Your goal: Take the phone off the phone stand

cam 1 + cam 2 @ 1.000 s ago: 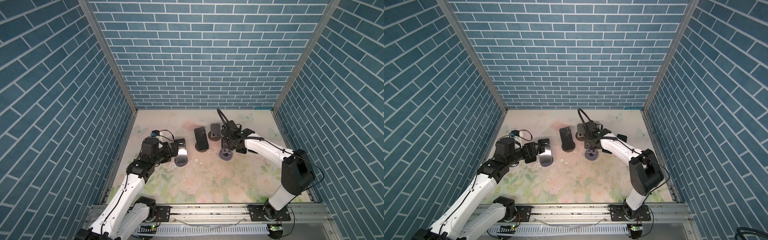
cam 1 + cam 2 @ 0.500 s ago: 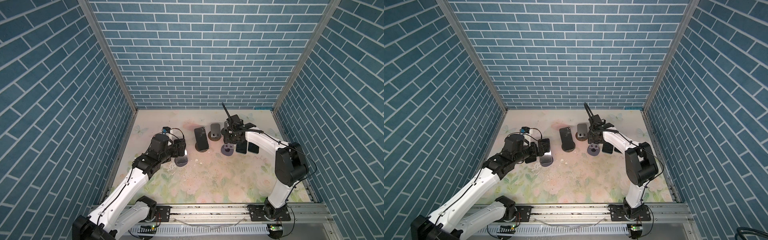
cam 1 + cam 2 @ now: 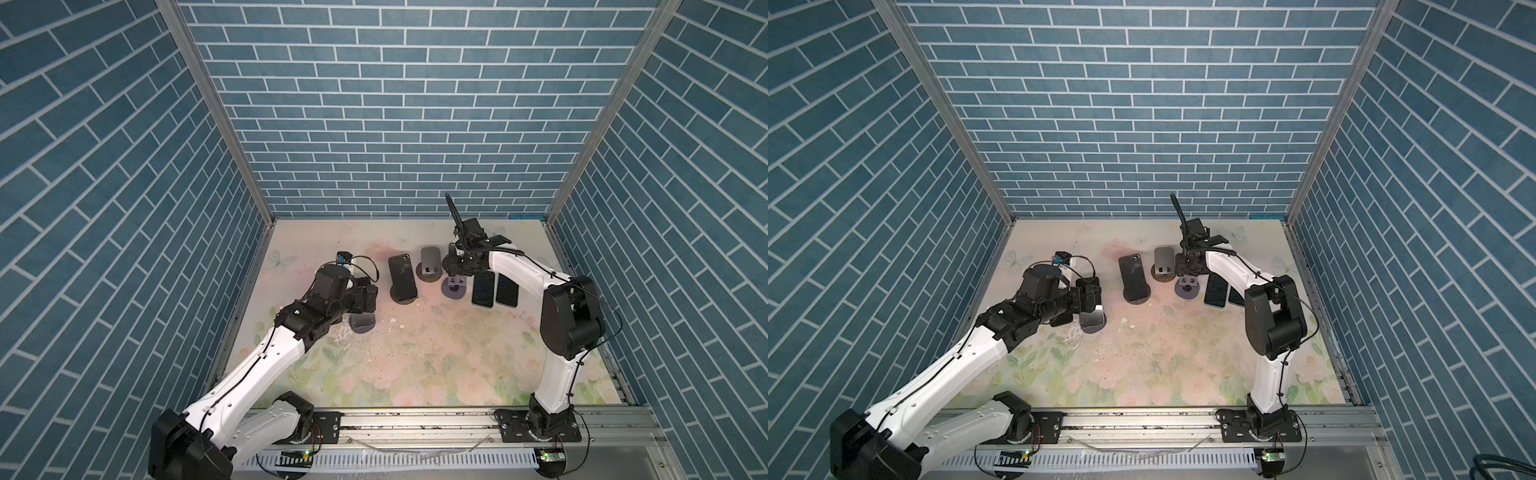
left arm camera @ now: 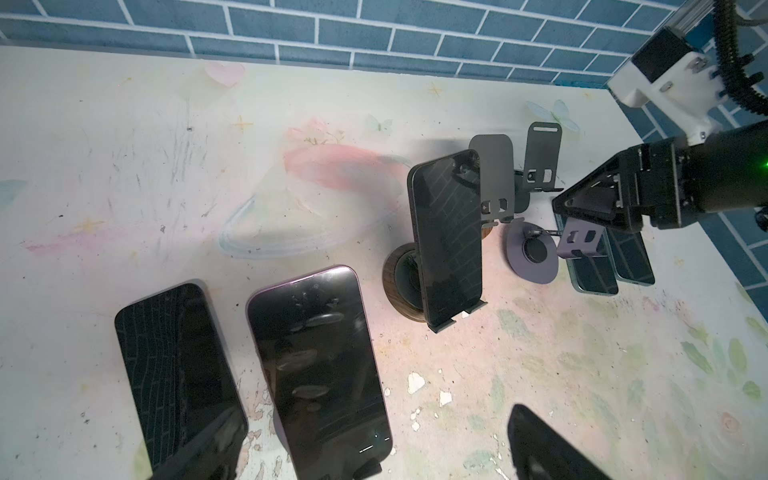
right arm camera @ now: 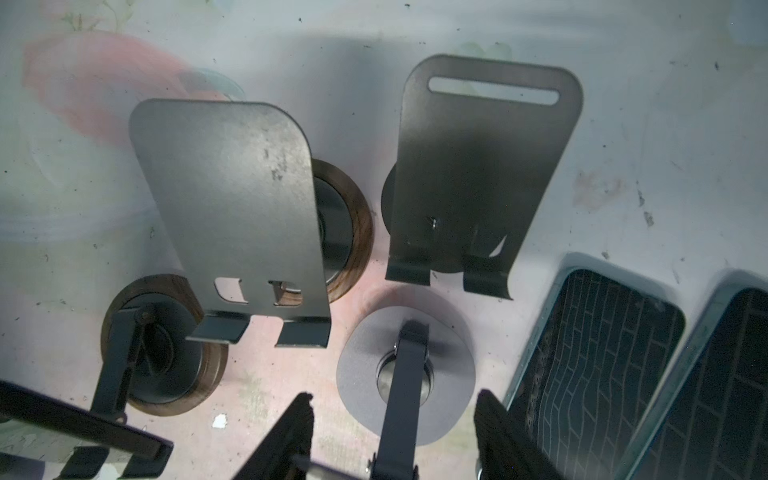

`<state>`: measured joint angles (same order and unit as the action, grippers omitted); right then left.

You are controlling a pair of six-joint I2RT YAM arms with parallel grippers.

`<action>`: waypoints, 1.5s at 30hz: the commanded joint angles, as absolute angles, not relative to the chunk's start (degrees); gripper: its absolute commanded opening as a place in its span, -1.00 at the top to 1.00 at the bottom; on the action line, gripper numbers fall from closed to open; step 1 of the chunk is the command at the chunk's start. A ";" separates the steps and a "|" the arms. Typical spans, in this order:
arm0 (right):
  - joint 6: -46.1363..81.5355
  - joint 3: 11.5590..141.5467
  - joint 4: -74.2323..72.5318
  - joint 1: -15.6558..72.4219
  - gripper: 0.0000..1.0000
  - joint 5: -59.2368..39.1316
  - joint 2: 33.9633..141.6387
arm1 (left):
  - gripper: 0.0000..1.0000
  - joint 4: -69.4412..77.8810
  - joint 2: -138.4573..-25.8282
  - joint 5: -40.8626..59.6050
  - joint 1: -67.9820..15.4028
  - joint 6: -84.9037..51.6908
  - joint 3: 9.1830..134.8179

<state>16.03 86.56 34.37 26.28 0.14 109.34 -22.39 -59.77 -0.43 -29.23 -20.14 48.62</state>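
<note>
Now the phone (image 4: 320,365) leans on its phone stand (image 3: 363,323) near the tabletop's (image 3: 415,365) left edge, with the left gripper (image 3: 1091,299) open above it.

Leftmost, a black phone (image 4: 178,374) lies flat by the left edge, just beside the phone, which has a dark, smudged screen and a purple rim. The left gripper's fingers stand wide apart above it. Open room spreads across the front half and the back left corner. Toward the middle, a second phone (image 4: 451,237) leans on a wood-based stand (image 4: 399,282) close by. Behind it stand a plain-backed stand (image 5: 232,199) and a slotted stand (image 5: 482,166), both bare. Further right, the right gripper (image 3: 457,272) is clamped on the purple stand (image 5: 361,382). Two flat phones (image 3: 483,289) lie side by side toward the right edge, crowding that side.
</note>
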 commanded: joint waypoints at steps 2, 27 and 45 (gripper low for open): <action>12.66 89.80 35.68 25.91 -0.12 -1.41 112.10 | -0.99 -23.53 -60.11 -2.05 -29.71 -18.78 50.52; 13.79 89.80 36.87 25.84 -0.69 6.05 103.74 | -0.99 -25.24 -61.33 -5.44 -29.71 -17.49 51.71; 17.79 82.00 33.28 29.21 -0.75 5.62 91.30 | -0.99 -27.69 -63.76 -9.05 -29.71 -19.23 53.27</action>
<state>16.27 83.48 33.87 27.81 5.76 92.51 -26.37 -63.99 -8.80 -29.45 -18.85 52.97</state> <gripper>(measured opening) 0.876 0.996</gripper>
